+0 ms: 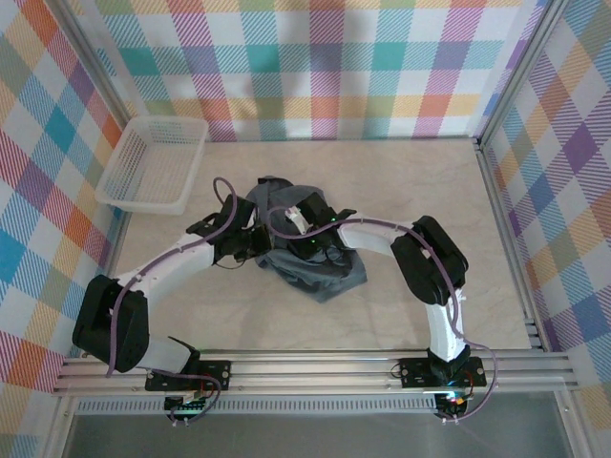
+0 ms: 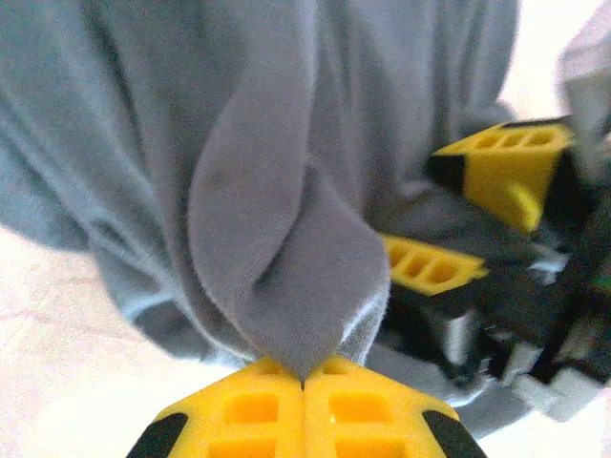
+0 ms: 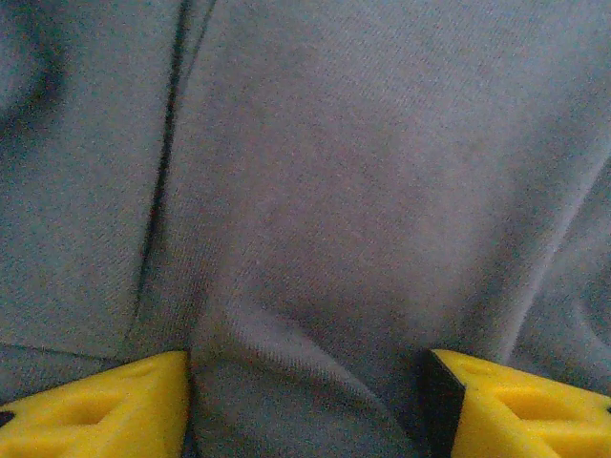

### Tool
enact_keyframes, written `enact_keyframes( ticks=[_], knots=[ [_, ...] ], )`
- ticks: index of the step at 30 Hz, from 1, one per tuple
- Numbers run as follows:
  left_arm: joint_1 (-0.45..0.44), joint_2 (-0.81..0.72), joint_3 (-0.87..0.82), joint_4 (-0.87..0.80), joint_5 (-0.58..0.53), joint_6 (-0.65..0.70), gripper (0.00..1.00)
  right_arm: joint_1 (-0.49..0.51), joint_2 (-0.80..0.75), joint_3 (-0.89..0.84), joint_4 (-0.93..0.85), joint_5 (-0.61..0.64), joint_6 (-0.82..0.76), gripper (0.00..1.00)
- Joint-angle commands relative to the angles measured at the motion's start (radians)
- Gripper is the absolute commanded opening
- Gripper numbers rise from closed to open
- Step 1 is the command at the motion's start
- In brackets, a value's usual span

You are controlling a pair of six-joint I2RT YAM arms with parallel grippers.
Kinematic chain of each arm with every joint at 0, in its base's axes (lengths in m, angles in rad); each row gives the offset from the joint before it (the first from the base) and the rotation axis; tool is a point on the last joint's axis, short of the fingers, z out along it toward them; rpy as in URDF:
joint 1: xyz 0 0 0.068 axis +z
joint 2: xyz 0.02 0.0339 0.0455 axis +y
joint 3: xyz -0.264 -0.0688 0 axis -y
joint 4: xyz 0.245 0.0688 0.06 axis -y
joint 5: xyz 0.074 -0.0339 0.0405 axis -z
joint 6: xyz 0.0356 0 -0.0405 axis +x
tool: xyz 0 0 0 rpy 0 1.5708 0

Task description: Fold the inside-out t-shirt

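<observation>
The inside-out t-shirt (image 1: 323, 275) lies as a wrinkled heap about the middle of the table (image 1: 401, 191), a little nearer the left edge than the right. Its long axis slants from far-left to near-right: the far-left end is a narrow hump, and the near-right end spreads flatter towards the near edge. Which end carries the collar or the hem cannot be told. From above, both arms reach in over the heap, one from each side, and their wrists hide the fingers there. The left wrist camera supplies that detail. The left gripper (image 2: 304, 384) has its yellow tips pressed together on a peak of grey cloth that rises from them in a soft fold. Just to the right of that fold, two yellow fingers (image 2: 506, 164) of the other arm stand apart amid the fabric. The right wrist camera shows the right gripper (image 3: 305, 401) spread wide, with cloth bulging between its tips without being pinched and a dark seam line running up the fabric beyond. A white lattice basket (image 1: 143, 202) sits at the table's far-left corner, well apart from the shirt.
</observation>
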Motion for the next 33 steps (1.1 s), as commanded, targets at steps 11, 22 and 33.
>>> enact_keyframes(
  ticks=[11, 22, 33],
  knots=[
    [0.023, 0.009, 0.024, -0.087, -0.068, 0.067, 0.00, -0.051, -0.128, 0.017, -0.024, -0.239, 0.116, 0.00],
    [0.050, -0.049, 0.025, -0.045, -0.013, 0.196, 0.21, -0.150, -0.413, -0.209, 0.258, -0.607, 0.476, 0.00],
    [-0.062, -0.219, 0.094, 0.000, 0.184, 0.668, 0.58, -0.149, -0.410, -0.150, 0.207, -0.707, 0.510, 0.00]
  ],
)
